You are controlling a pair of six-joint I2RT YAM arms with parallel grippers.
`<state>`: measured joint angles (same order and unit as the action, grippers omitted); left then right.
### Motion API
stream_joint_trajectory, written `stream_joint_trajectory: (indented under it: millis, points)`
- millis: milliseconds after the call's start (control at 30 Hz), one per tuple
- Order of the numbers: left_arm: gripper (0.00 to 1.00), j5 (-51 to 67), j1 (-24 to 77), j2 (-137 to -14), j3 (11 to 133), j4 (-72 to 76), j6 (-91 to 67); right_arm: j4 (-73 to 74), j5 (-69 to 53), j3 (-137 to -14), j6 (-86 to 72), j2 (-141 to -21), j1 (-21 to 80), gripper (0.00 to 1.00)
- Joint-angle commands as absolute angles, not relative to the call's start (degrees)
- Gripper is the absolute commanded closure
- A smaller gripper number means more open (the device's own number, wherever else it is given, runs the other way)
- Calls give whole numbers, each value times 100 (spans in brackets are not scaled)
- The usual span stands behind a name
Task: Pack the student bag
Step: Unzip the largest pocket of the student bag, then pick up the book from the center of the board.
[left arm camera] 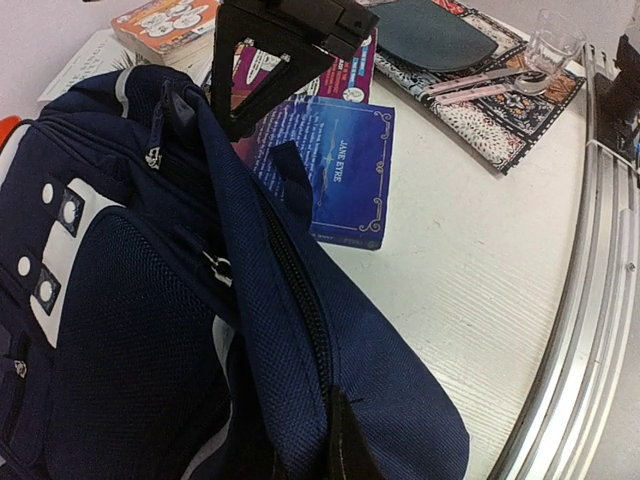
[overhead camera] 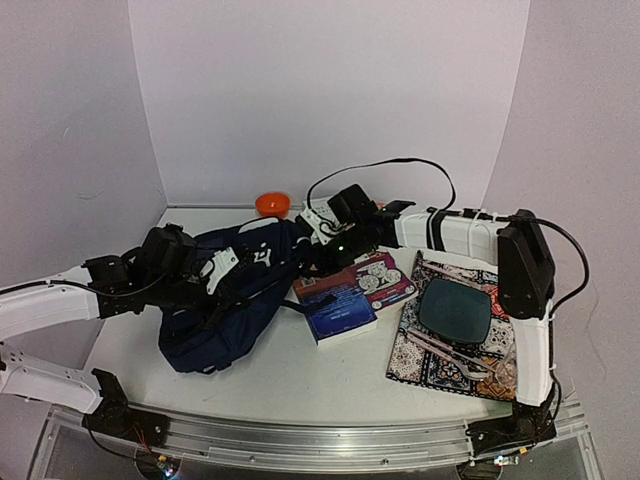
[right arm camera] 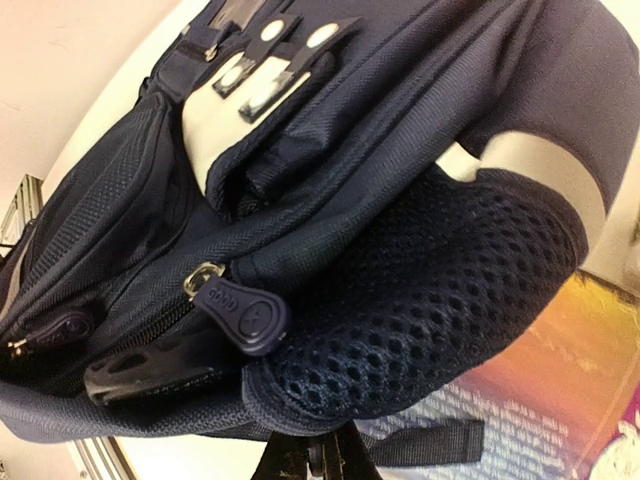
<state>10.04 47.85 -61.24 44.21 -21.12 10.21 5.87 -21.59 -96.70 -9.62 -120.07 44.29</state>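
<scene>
The student bag (overhead camera: 225,310), a navy-blue backpack, lies on its side at the table's left-centre. My left gripper (overhead camera: 222,270) is shut on the fabric fold beside the main zipper (left arm camera: 300,300); only one black finger (left arm camera: 342,445) shows, pressed into the cloth. My right gripper (overhead camera: 318,250) reaches in from the right and is shut on the bag's top edge, just under the mesh padding (right arm camera: 430,300) and near a rubber zipper pull (right arm camera: 240,312). Its fingers (right arm camera: 300,465) pinch the seam. In the left wrist view the right gripper (left arm camera: 228,118) holds the bag's upper rim.
A blue "Jane Eyre" book (left arm camera: 335,165) lies right of the bag with a pink-purple book (overhead camera: 378,278) behind it. A patterned placemat (overhead camera: 410,355) carries a dark plate (overhead camera: 455,308), pink cutlery (overhead camera: 450,352) and a glass (left arm camera: 553,40). An orange object (overhead camera: 272,204) sits at the back.
</scene>
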Motion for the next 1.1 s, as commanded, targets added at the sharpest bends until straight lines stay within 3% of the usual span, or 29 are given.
stream_joint_trajectory:
  millis: [0, 200, 300, 433, 633, 767, 900, 1067]
  points:
    - [100, 1487, 4852, -5907, 4630, -2593, 810, 624, -1644, -10408, -1046, -12504, 4096, 100]
    - [100, 1371, 4853, -6496, 4842, -2360, 159, 622, -2265, -11163, -1181, -13042, 4130, 100]
    - [99, 1061, 4852, -6898, 4962, -2055, -381, 586, -2398, -11164, -1298, -13124, 4133, 94]
    - [99, 305, 4846, -7584, 5326, -1861, -1074, 511, -2159, -10768, -1346, -12804, 4126, 79]
    - [93, -426, 4663, -8441, 5808, -1842, -1820, 405, -1446, -9756, -1382, -11836, 4100, 46]
    - [75, -449, 4603, -8961, 6198, -1837, -1990, 267, -1241, -8996, -1584, -11210, 4096, 32]
    - [57, -340, 4588, -9466, 6644, -1871, -1964, -139, -1201, -8028, -2001, -10604, 4104, 27]
    - [48, -312, 4588, -9567, 6848, -2371, -1674, -586, -1093, -7106, -2670, -10053, 4107, 23]
